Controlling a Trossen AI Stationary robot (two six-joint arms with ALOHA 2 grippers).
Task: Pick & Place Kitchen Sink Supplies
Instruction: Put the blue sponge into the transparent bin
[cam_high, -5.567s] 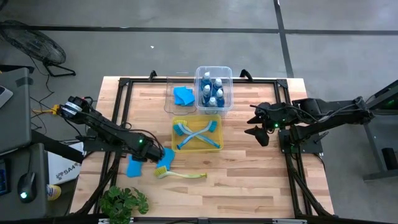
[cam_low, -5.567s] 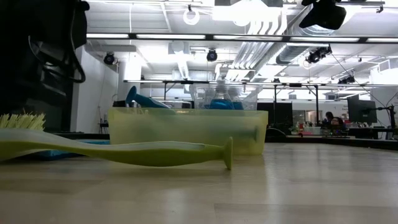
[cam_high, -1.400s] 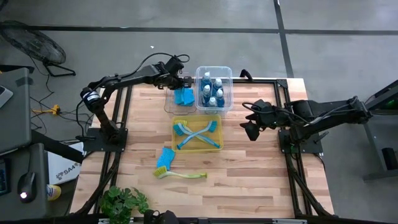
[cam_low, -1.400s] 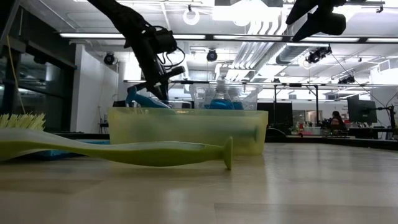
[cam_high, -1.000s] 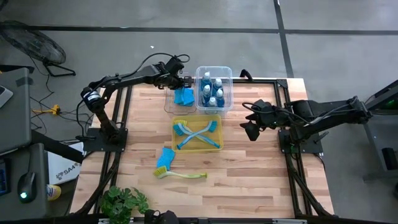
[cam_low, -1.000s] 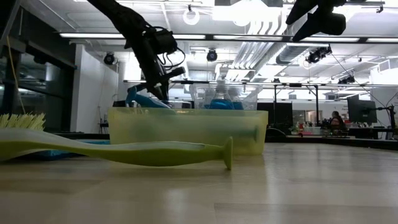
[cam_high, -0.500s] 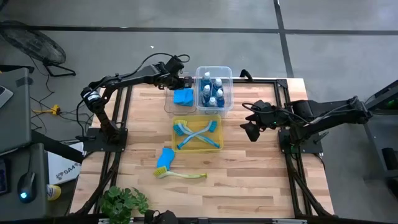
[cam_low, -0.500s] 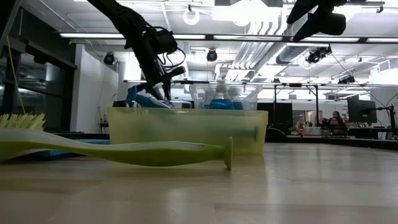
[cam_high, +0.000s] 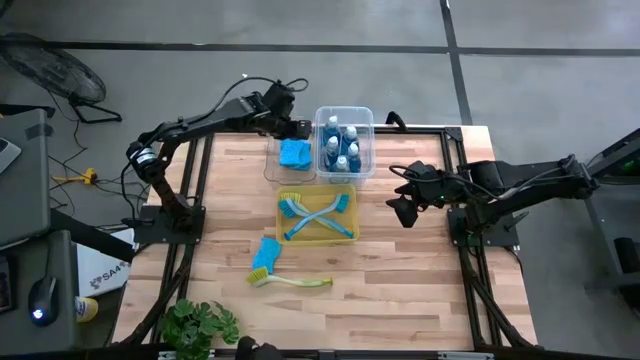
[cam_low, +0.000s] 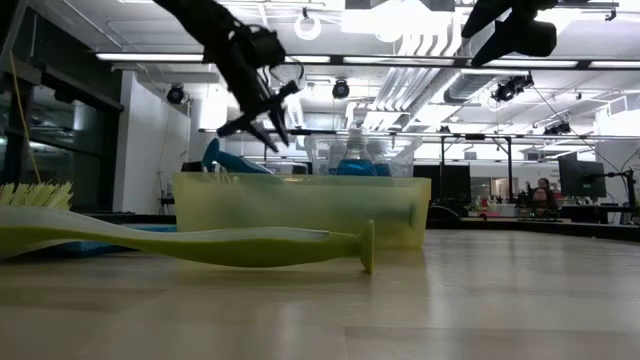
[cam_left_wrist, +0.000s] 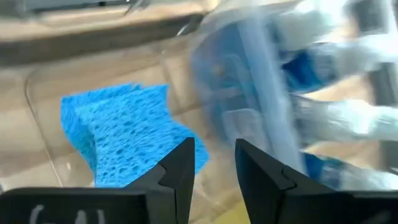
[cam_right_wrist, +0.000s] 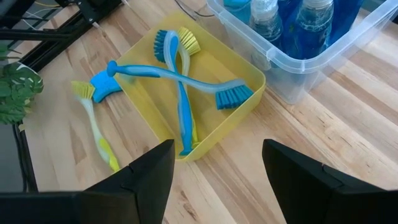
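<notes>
Wide workshop floor all round, and in the middle the wooden worktop (cam_high: 400, 260) with two bins and a flat clear lid grouped at its far side. The yellow bin (cam_high: 316, 214) holds two crossed brushes (cam_high: 315, 212); the clear bin of bottles (cam_high: 344, 142) sits behind it, packed upright with blue liquid and white caps. Beside that, the clear lid has blue sponges (cam_high: 294, 154) lying on it, and the left claw (cam_high: 305, 128) hangs just above them, fingers parted, nothing in its grip — looks like a drop-off. The right claw (cam_high: 398, 210) waits part open beside the yellow bin. Left out on the boards: a yellow-green brush (cam_high: 290, 281) touching one loose sponge (cam_high: 266, 252), likely next.
</notes>
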